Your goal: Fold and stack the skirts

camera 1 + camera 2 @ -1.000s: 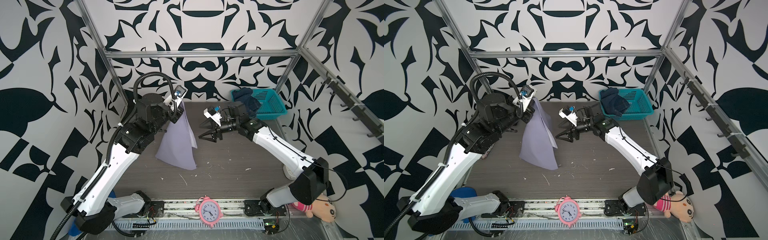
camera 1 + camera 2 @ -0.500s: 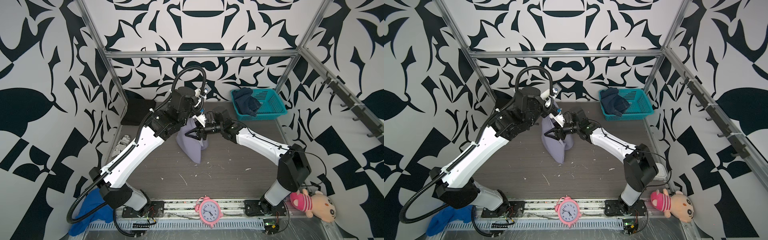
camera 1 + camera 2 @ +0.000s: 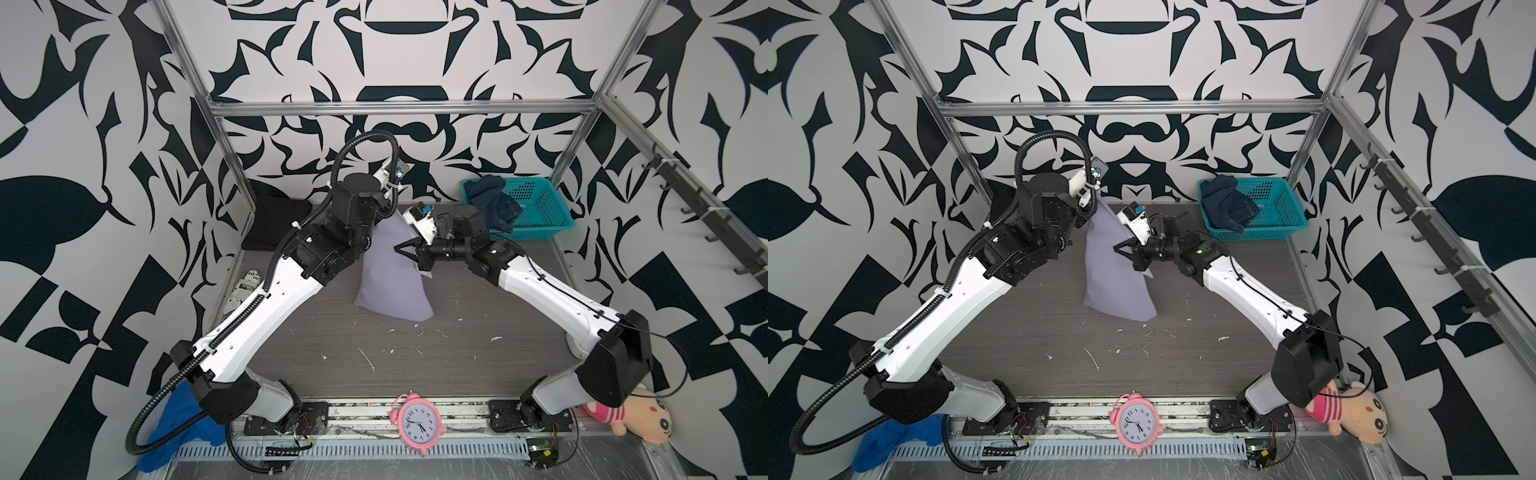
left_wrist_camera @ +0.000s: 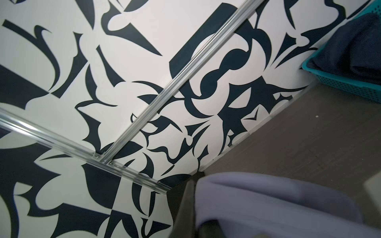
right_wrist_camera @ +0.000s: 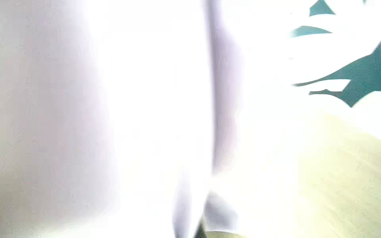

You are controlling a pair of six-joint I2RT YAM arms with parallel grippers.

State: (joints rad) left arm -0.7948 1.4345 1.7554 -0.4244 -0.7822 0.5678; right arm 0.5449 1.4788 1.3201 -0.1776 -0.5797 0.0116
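The lavender skirt (image 3: 390, 282) hangs from my left gripper (image 3: 388, 212), which is shut on its top corner above the back middle of the table, and the hem hangs clear of the table. My right gripper (image 3: 400, 248) is shut on the skirt's right edge, partway down. In the left wrist view lavender cloth (image 4: 268, 202) bunches at the jaws. The right wrist view is washed out by pale cloth. A folded black skirt (image 3: 276, 222) lies at the back left. The denim skirt (image 3: 492, 203) is draped over the teal basket (image 3: 544, 226) at the back right.
A pink alarm clock (image 3: 417, 424) stands at the front rail, with a plush toy (image 3: 623, 419) at the front right. A bright blue cloth (image 3: 178, 428) lies under the left arm's base. A printed packet (image 3: 245, 286) sits by the left frame post. White scraps dot the table.
My left arm has carried the hanging lavender skirt a little to the right. My right gripper, open a second ago, has reached the skirt's right edge and shut on it.
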